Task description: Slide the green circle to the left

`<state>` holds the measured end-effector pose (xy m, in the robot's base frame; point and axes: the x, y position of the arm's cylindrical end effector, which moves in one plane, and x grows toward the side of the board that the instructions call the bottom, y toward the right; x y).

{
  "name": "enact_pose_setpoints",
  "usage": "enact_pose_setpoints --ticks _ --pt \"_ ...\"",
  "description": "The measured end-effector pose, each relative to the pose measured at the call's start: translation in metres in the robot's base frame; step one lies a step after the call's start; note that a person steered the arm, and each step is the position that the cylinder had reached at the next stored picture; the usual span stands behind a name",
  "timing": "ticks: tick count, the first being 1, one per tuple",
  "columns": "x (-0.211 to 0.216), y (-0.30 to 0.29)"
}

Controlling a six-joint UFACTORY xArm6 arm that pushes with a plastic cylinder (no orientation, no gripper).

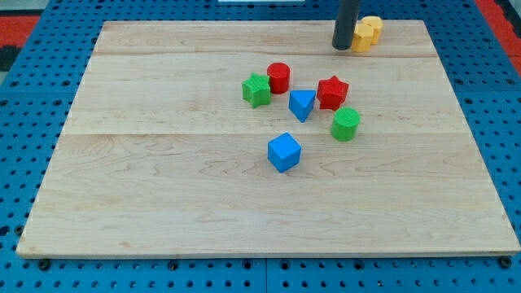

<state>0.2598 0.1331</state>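
The green circle (345, 124) sits right of the board's middle, just below the red star (332, 92). My tip (343, 46) stands near the view's top, touching or just left of a yellow block (367, 33). It is well above the green circle, with the red star between them. A blue triangle (302, 104) lies left of the green circle.
A red cylinder (278, 77) and a green star (256, 89) sit left of the blue triangle. A blue cube (284, 151) lies below the cluster. The wooden board (163, 187) rests on a blue pegboard (24, 106).
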Motion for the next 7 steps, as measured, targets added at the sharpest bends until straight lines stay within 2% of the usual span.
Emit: enact_pose_setpoints --ticks 1,3,4,7 --pt "0.028 0.016" --pt "0.129 0.057" --pt "0.171 0.046" --pt "0.171 -0.159"
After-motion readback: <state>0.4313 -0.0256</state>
